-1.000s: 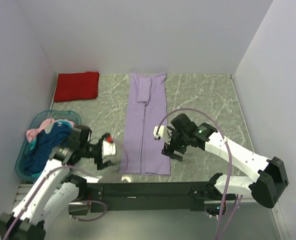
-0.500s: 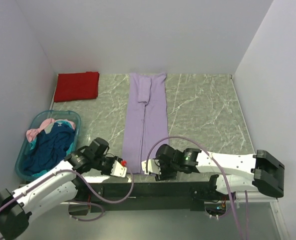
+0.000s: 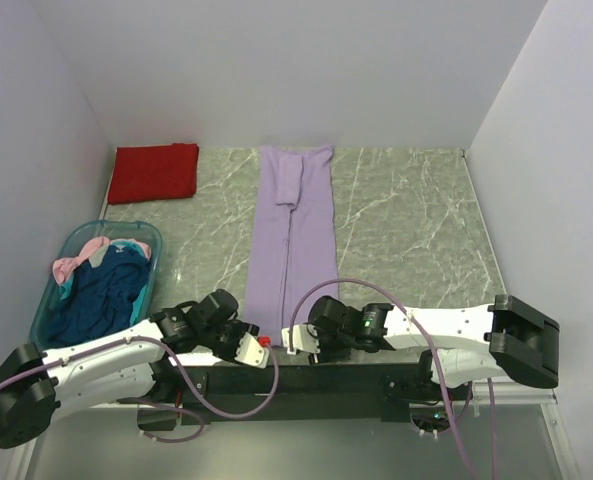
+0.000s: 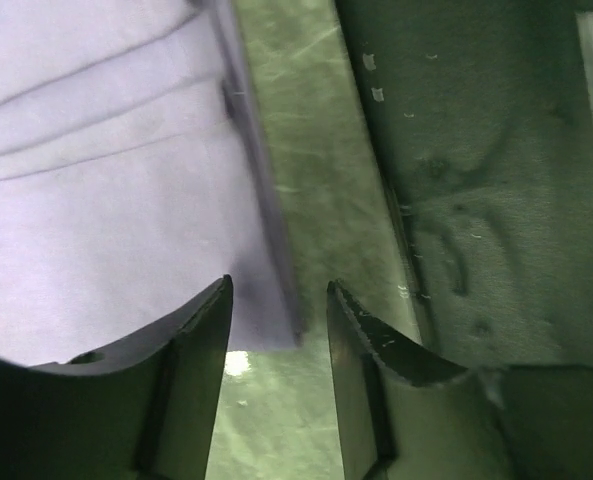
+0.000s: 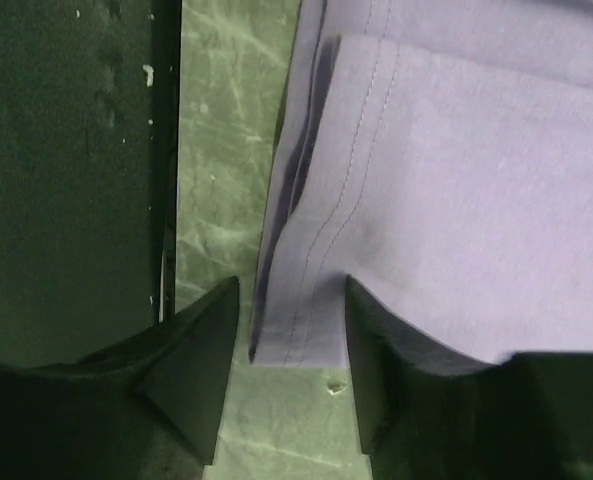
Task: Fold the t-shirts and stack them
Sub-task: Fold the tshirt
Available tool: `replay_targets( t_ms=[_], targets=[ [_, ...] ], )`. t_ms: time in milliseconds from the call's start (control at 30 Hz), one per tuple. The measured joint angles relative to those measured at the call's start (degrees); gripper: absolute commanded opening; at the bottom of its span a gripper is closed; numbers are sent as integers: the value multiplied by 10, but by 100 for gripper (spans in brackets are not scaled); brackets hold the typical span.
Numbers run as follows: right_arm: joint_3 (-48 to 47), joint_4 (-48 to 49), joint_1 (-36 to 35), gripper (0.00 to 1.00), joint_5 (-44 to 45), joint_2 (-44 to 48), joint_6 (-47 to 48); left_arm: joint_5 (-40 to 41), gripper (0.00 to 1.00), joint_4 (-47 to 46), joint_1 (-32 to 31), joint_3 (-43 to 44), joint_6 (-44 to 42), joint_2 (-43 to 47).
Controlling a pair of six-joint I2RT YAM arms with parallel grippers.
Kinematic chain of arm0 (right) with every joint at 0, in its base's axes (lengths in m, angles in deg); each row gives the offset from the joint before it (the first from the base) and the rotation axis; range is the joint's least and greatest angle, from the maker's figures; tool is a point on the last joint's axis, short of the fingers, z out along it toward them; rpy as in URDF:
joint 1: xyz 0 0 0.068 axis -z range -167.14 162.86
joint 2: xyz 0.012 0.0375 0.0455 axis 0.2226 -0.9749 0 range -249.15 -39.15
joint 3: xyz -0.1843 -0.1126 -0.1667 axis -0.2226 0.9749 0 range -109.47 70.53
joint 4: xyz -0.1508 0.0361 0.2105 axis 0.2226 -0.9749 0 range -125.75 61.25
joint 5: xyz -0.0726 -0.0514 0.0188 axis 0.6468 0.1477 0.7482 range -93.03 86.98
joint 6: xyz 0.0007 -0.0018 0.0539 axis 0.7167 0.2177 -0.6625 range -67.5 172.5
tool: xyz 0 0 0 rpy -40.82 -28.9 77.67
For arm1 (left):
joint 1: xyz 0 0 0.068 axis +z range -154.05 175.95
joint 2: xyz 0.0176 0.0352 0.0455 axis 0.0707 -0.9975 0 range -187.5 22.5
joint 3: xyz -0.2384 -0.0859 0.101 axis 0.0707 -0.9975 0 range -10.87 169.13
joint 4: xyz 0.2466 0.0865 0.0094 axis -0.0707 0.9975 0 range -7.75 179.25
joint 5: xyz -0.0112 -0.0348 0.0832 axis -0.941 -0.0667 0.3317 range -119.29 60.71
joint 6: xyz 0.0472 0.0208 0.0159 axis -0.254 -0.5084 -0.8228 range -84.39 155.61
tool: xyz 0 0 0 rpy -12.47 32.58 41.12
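The light purple t-shirt [image 3: 294,240] lies flat in a long narrow strip down the middle of the table. My left gripper [image 3: 256,343] is open at its near left corner. In the left wrist view, the shirt [image 4: 106,200] has its corner lying between the open fingers of that gripper [image 4: 279,290]. My right gripper [image 3: 294,342] is open at the near right corner. In the right wrist view, the hem of the shirt [image 5: 456,180] sits between the fingers of that gripper [image 5: 291,285]. A folded red t-shirt [image 3: 156,172] lies at the back left.
A translucent teal tub [image 3: 148,232] at the left holds dark blue [image 3: 96,295] and pink [image 3: 71,265] shirts. The black rail [image 3: 306,380] along the table's near edge lies just on the near side of both grippers. White walls close the back and sides.
Both arms have swung down and inward to the table's near edge, from beside the purple shirt to its near corners. The shirt has not moved.
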Motion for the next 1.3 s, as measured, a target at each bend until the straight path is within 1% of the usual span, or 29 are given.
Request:
replay_targets(
  t_ms=[67,100,167,233,267,300,333,367,433,467,533,567,733,867,1067,1133,1233,1300],
  targets=[
    [2,7,0,46,0,-3,0,9,48,-13,-2,0,2,-7],
    [1,11,0,45,0,-5,1,12,46,-16,-3,0,2,-9],
    [1,20,0,42,0,-10,2,17,43,-25,-4,0,6,-15],
    [0,29,-1,38,0,-16,3,20,38,-34,-4,1,9,-22],
    [0,33,-1,33,0,-18,4,21,35,-38,-5,2,11,-28],
    [0,37,-1,31,0,-20,5,23,31,-40,-5,4,12,-33],
    [-1,39,-1,29,-1,-23,6,24,30,-41,-6,8,15,-41],
    [-2,40,-1,24,-1,-25,6,25,27,-42,-6,11,17,-49],
    [-4,42,-1,18,-1,-30,7,26,23,-43,-6,17,21,-61],
    [-7,42,-2,13,-1,-33,9,26,20,-44,-7,19,21,-66],
    [-8,42,-2,6,2,-35,9,26,6,-44,-7,22,22,-72],
    [-8,42,-2,0,3,-35,9,26,1,-43,-7,22,20,-73],
    [-7,37,-2,0,7,-27,6,30,0,-32,-7,24,21,-65],
    [-7,7,-2,0,7,-6,-4,25,0,3,-7,30,23,-25],
    [-14,-40,-2,0,-7,60,-20,2,0,75,-7,85,23,9],
    [-21,-51,5,0,-9,67,-17,-3,0,90,-1,105,23,12],
    [-36,-66,37,0,-16,67,-2,-13,0,101,25,125,19,10],
    [-50,-76,71,0,-20,64,18,-26,0,102,65,141,6,-3]
  ],
)
